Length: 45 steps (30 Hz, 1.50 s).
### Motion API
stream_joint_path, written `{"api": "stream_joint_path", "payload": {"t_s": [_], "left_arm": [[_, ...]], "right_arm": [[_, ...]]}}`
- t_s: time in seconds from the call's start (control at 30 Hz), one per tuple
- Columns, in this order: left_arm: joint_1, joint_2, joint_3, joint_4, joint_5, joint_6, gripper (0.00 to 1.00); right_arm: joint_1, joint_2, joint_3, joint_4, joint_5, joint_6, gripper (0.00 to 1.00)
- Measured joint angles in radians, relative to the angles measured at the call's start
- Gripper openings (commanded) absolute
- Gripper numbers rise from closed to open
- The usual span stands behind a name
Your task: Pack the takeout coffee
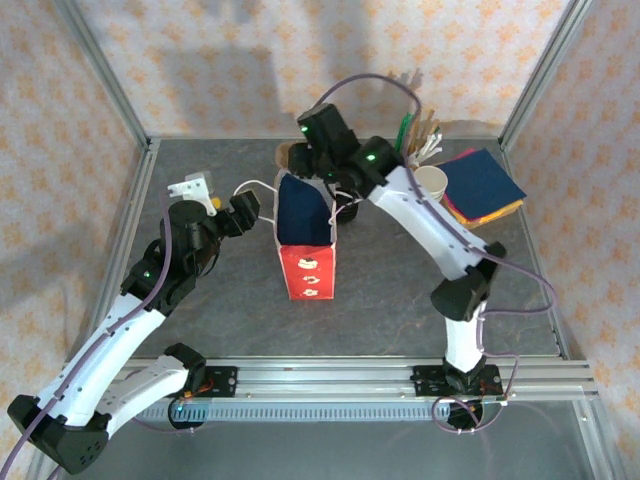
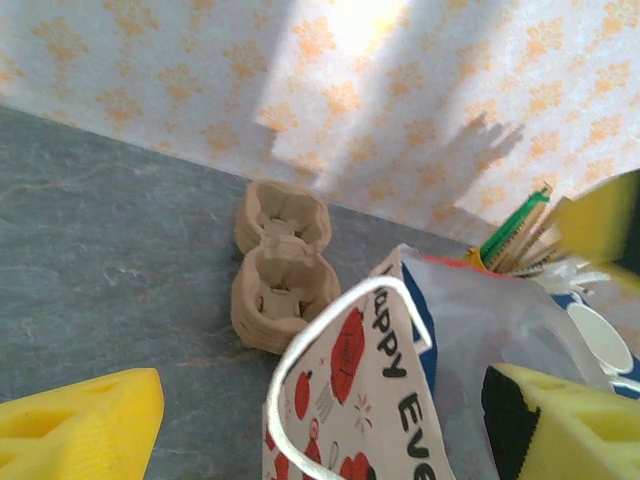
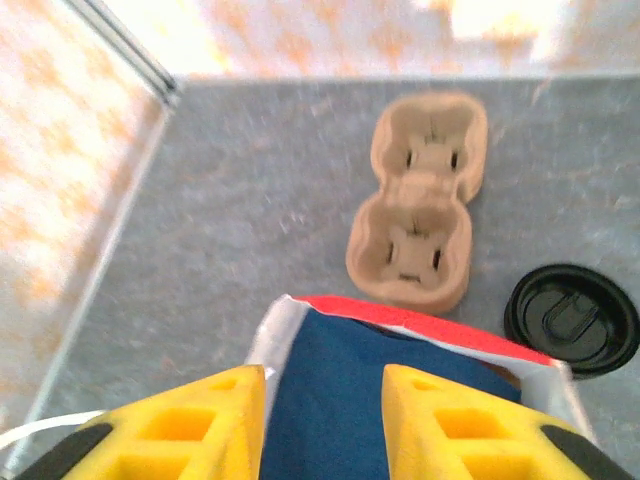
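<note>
Takeout coffee is in the red gift bag, under the dark blue napkin; a stack of black lids, seen from above in the right wrist view, stands on the grey surface outside the bag, just beyond the bag's rim, which cuts across the stack's near edge; a brown cardboard two-cup carrier lies close to the lids, farther from the camera, and apart from the bag.

Right hand hovers over the bag's napkin-covered mouth; its yellow fingers stand apart with nothing between them, so it is released and grips nothing.

Left hand is at the bag's side, fingers spread wide; the bag's printed wall and white cord handle lie in the gap between them, and neither finger is pressed against the wall, so this hand is released too; in the top view it sits just left of the upright bag.

Farther back on the surface, right of the bag, stand a cup of sticks and straws, a white cup and a stack of coloured napkins.
</note>
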<state>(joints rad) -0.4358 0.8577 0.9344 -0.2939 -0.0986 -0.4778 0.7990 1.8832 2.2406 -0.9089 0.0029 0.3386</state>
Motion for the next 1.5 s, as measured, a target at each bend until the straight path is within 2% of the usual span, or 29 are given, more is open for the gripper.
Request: {"api": "stream_joint_path", "payload": {"t_s": [0.17, 0.27, 0.37, 0.53, 0.63, 0.77, 0.87, 1.03, 1.2, 1.33, 1.5], "left_arm": [[0.005, 0.009, 0.035, 0.02, -0.1, 0.038, 0.95], [0.038, 0.022, 0.053, 0.032, -0.188, 0.065, 0.99], [0.135, 0.038, 0.055, 0.04, -0.246, 0.081, 0.99], [0.32, 0.036, -0.034, 0.138, -0.253, 0.106, 0.99], [0.364, 0.027, -0.156, 0.257, -0.258, 0.145, 0.99], [0.365, 0.037, -0.31, 0.407, -0.316, 0.183, 0.99], [0.365, 0.079, -0.39, 0.536, -0.36, 0.204, 0.99], [0.365, 0.13, -0.602, 0.838, -0.433, 0.258, 0.99], [0.367, 0.283, -0.741, 1.125, -0.468, 0.338, 0.99], [0.367, 0.441, -0.761, 1.311, -0.451, 0.372, 0.99], [0.407, 0.541, -0.768, 1.488, -0.347, 0.372, 0.99]], "right_arm": [[-0.04, -0.234, -0.164, 0.101, 0.108, -0.056, 0.57], [-0.108, -0.381, -0.34, 0.192, 0.169, -0.085, 0.65], [-0.228, -0.523, -0.562, 0.28, 0.208, -0.097, 0.75], [-0.399, -0.738, -0.955, 0.447, 0.238, -0.114, 0.98], [-0.478, -0.841, -1.16, 0.561, 0.238, -0.104, 1.0], [-0.581, -0.925, -1.427, 0.756, 0.278, -0.092, 1.0], [-0.617, -0.967, -1.614, 0.908, 0.307, -0.102, 1.0], [-0.65, -0.967, -1.86, 1.196, 0.332, -0.159, 1.0], [-0.709, -0.83, -1.977, 1.471, 0.288, -0.203, 1.0], [-0.711, -0.699, -2.053, 1.696, 0.264, -0.256, 1.0], [-0.711, -0.557, -2.073, 1.914, 0.226, -0.313, 1.0]]}}
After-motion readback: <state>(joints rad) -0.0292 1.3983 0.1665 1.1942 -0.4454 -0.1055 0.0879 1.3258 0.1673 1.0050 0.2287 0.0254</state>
